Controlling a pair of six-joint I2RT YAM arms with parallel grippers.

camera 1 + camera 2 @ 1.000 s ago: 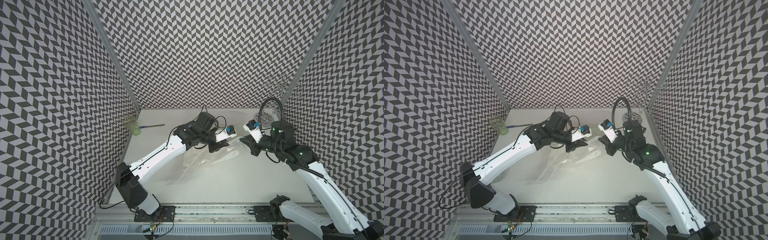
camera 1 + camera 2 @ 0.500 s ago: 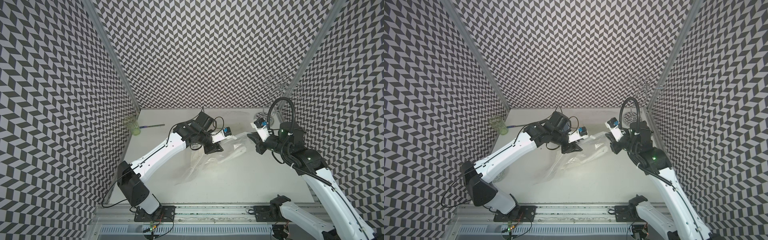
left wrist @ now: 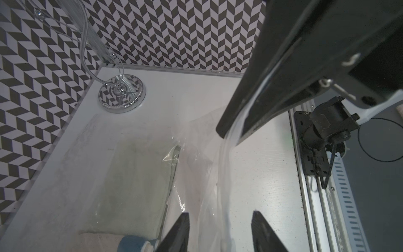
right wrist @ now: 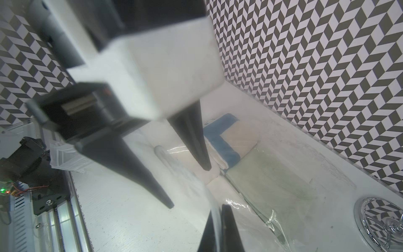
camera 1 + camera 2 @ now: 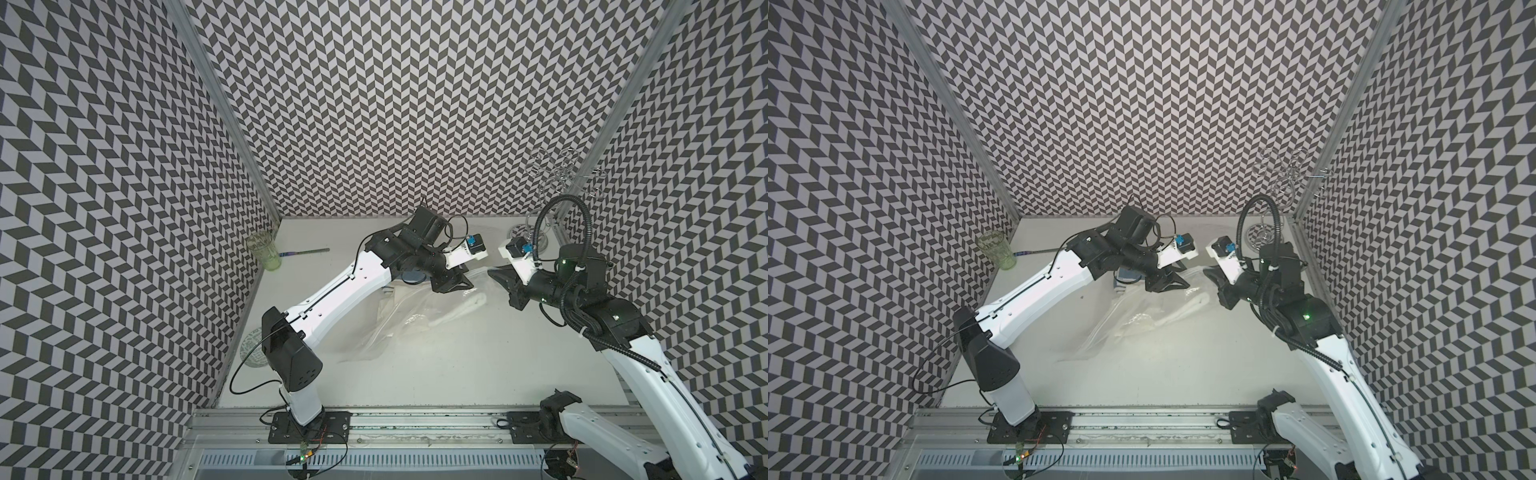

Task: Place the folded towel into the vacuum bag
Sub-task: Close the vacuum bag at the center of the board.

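The step in hand looks like the loading itself. The right gripper (image 3: 229, 139) is pinching the bag (image 5: 415, 324) by its white zip strip (image 3: 224, 179), jaws closed on it, and is holding that edge up off the table (image 5: 457, 374), seemingly to keep the mouth open. The left gripper (image 3: 220, 215) is hovering high beside the strip with its jaws standing apart, gripping nothing. The towel (image 4: 226, 148) is lying folded on the table well below the left gripper, close to the far wall (image 4: 305, 65), with the left fingertips hanging high up and off to one side of it. It is showing a beige face with a blue band along one fold, and it is sitting beside a pale green patch (image 4: 272, 181) that is showing through the plastic. Glossy film seems to be crossing part of the towel, but I cannot tell whether it is lying inside the bag or only at its lip. The bag is looking clear, shiny and crumpled, trailing loose toward the front of the table. If the towel is not fully in, the next move is calling for the left jaws to close on the bag's raised edge while the right is holding the mouth raised. The slack film could snag.
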